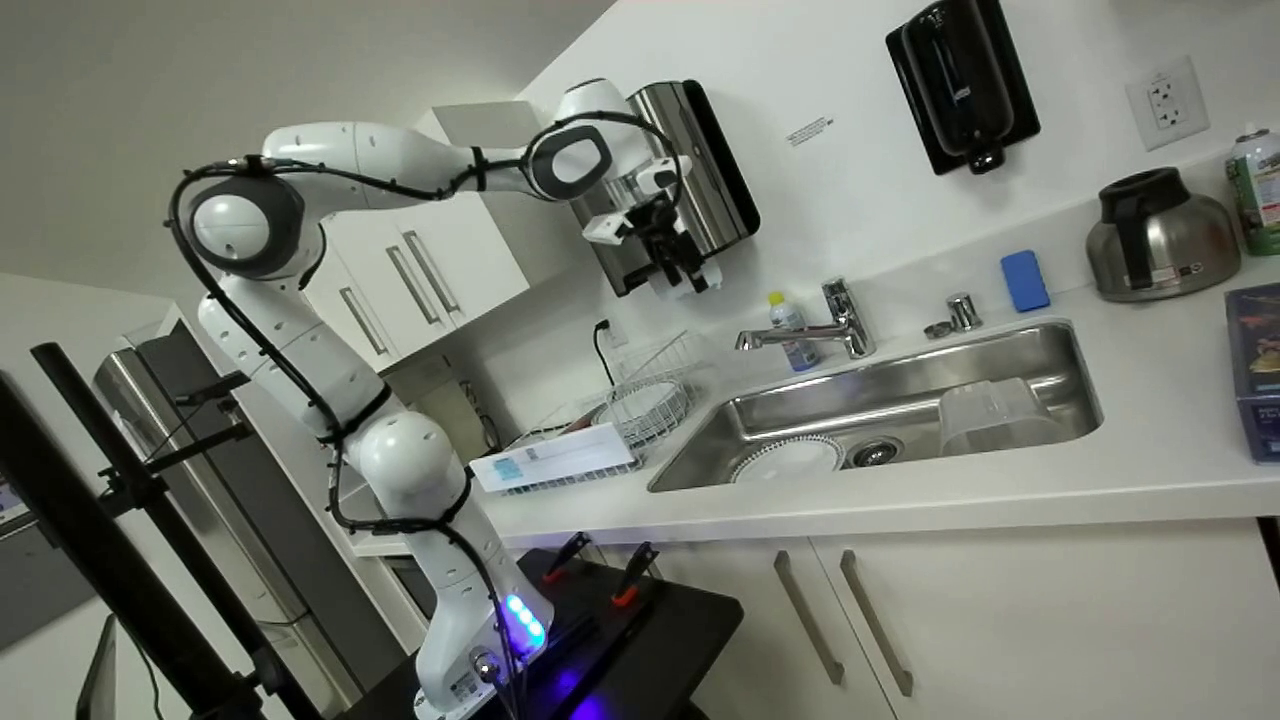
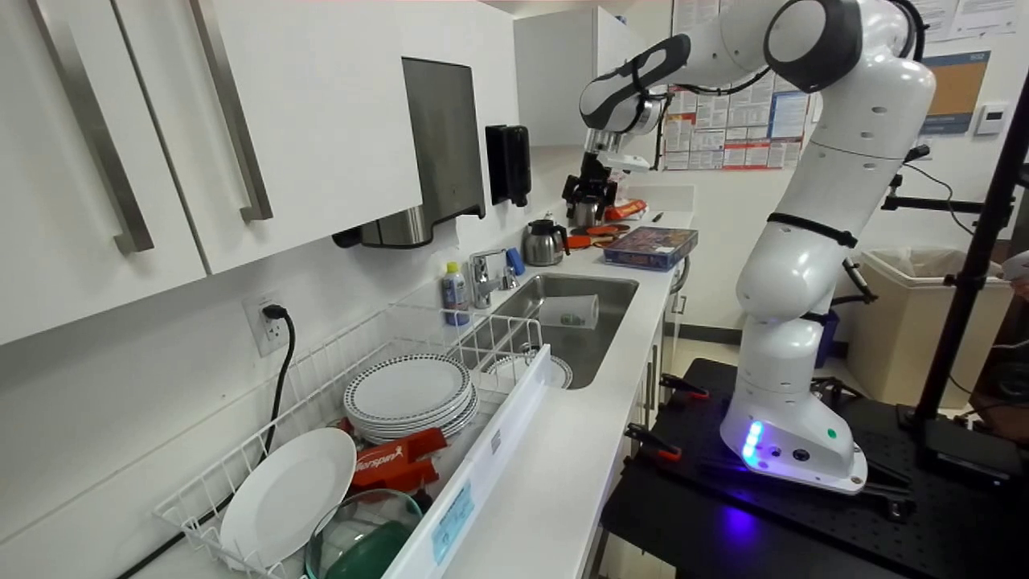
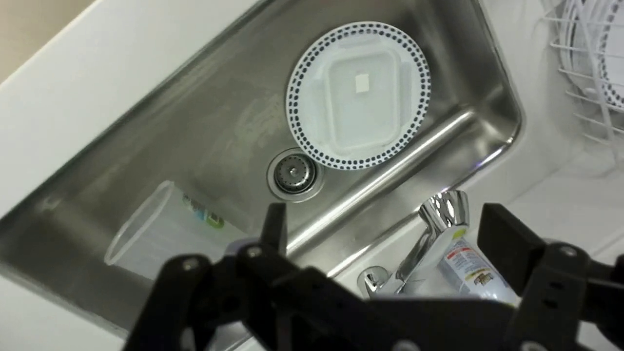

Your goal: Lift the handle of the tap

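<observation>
Nearest us in the wrist view, the gripper [image 3: 384, 230] has its fingers spread well apart. In an exterior view we see the sink [image 1: 900, 386], then the tap [image 1: 852, 328] behind it, topped by the handle [image 1: 837, 292], whose tilt we cannot quite judge.

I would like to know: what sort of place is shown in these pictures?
A kitchen, perhaps a shared one at a workplace. The steel sink and the stack of plates show the kitchen; the posted papers in an exterior view only hint at the workplace.
</observation>
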`<act>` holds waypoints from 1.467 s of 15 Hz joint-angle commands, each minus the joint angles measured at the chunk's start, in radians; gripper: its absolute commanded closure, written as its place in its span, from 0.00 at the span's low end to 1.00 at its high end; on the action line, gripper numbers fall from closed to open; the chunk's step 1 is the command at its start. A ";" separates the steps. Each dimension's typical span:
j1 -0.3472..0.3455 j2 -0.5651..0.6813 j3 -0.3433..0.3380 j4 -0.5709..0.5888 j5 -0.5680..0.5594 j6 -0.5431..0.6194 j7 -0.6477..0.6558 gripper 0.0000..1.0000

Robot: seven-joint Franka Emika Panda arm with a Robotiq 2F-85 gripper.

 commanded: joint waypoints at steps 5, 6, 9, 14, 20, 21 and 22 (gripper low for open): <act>-0.045 0.163 0.007 0.106 0.121 -0.016 -0.059 0.00; -0.045 0.170 0.011 0.113 0.120 -0.018 -0.059 0.00; -0.044 0.170 0.015 0.119 0.120 -0.023 -0.059 0.00; -0.072 0.306 -0.011 0.225 0.374 -0.093 -0.096 0.00; -0.221 0.573 0.009 0.470 0.705 -0.295 -0.170 0.00; -0.244 0.617 0.016 0.515 0.730 -0.321 -0.157 0.00; -0.261 0.659 0.021 0.561 0.729 -0.344 -0.130 0.00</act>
